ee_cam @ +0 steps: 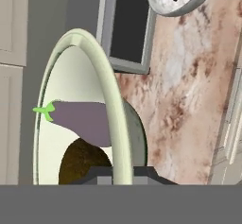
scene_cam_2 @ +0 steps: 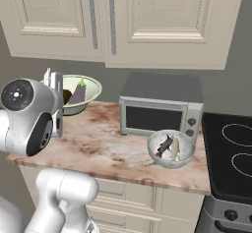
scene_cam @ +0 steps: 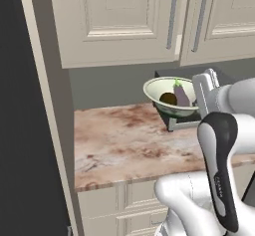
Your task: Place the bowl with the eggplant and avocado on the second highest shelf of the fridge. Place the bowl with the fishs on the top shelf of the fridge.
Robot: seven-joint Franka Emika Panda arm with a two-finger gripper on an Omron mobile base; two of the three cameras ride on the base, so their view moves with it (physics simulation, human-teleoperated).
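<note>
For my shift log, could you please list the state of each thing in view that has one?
bowl with the eggplant and avocado: lifted off the counter, rim gripped by the hand, eggplant and avocado inside
bowl with the fishs: on the counter, both fish inside
microwave: door shut
upper cabinets: doors shut

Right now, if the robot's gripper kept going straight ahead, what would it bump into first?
Probably nothing new: the gripper is already at the rim of the green bowl, one finger inside near the avocado. Farther along stands the microwave, though depth is unclear.
</note>
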